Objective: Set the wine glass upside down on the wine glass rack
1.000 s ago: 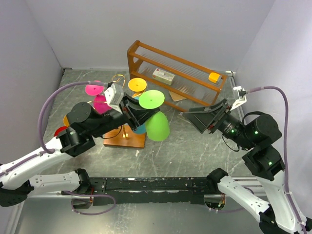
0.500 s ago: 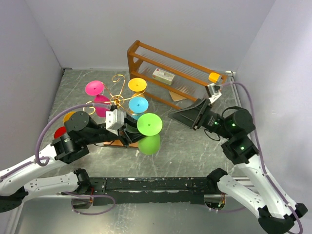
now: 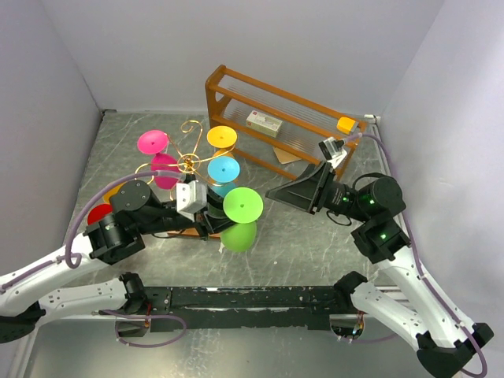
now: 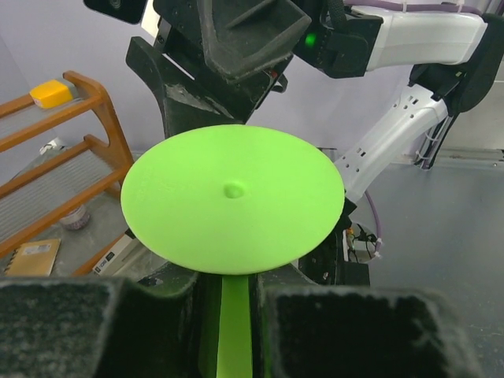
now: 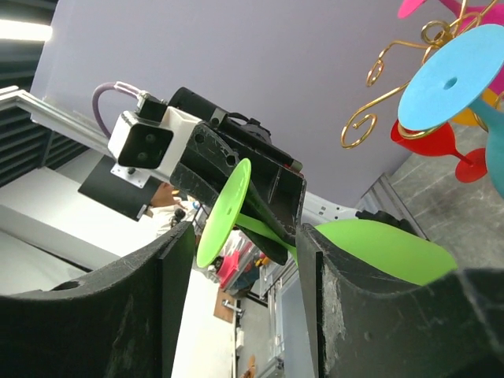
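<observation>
**Grey table, white walls: green glass pulled back from the rack, second arm closing in**

Grey marbled table (image 3: 315, 236), plain white enclosure walls.

Left gripper (image 4: 227, 311) is clenched on the stem of the green wine glass (image 3: 242, 205). The glass is tilted, with its foot uppermost and its bowl below. It hangs in the air toward the table's near edge, just in front of the wine glass rack (image 3: 189, 161), and I see no contact with it.

Change over the last second:
- The left arm has drawn the glass back from over the rack and lowered it toward the near edge. The gold scrolls, partly hidden behind the arm before, are now exposed.
- Right gripper (image 3: 276, 191) has swung in from beside the wooden shelf (image 3: 213, 98) to just beside the glass foot. Its jaws have narrowed but stand apart, holding nothing.
- In the right wrist view the green foot sits framed between its fingers, clear of both.

Reading: this looks like a handover or regrip being staged, not a placement. The hanging is not yet done.

Holders and contents:
- Rack: blue glass (image 3: 223, 168), yellow glass (image 3: 221, 136) and pink glass (image 3: 153, 142) show foot-up around the scroll arms.
- Red glass (image 3: 98, 213) and orange glass (image 3: 114, 189) sit low at the rack's left. I cannot tell whether they are hung or resting on the table.
- Shelf: white box (image 3: 264, 122) on the lower level, yellow block (image 3: 346, 124) at the right end, tan card (image 3: 287, 156) at the bottom.
</observation>
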You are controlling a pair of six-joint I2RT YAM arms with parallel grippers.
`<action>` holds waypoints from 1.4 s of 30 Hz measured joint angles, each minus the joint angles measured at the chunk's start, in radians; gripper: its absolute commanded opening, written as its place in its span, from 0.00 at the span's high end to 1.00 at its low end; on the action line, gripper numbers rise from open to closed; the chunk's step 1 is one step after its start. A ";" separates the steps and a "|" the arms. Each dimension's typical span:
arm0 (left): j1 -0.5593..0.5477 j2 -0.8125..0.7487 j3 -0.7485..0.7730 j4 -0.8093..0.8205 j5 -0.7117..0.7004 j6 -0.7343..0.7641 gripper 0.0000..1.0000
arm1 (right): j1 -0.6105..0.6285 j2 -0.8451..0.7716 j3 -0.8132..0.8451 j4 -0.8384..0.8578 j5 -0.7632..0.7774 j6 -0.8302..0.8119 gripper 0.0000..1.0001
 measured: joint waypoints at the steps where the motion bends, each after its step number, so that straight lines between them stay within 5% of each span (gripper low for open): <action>1: 0.000 0.006 0.000 0.008 0.000 -0.002 0.93 | 0.000 0.000 0.000 -0.001 -0.002 0.000 0.48; 8: 0.000 0.090 0.000 0.075 0.014 -0.020 0.93 | 0.000 0.032 0.028 -0.083 -0.016 -0.034 0.67; 14: 0.000 0.163 0.011 0.097 0.018 -0.021 0.88 | 0.000 0.050 0.057 -0.182 -0.037 -0.063 1.00; 18: 0.000 0.174 0.023 0.091 0.001 -0.025 0.49 | -0.002 0.039 0.062 -0.217 -0.029 -0.039 1.00; 22: 0.000 0.174 0.049 0.077 -0.033 -0.074 0.31 | -0.001 0.032 0.107 -0.246 0.001 -0.053 1.00; 30: 0.000 0.108 0.063 0.043 -0.114 -0.232 0.21 | 0.001 0.061 0.244 -0.393 0.136 -0.150 1.00; 42: 0.000 0.029 0.067 0.031 -0.261 -0.658 0.21 | 0.001 0.089 0.266 -0.407 0.231 -0.217 1.00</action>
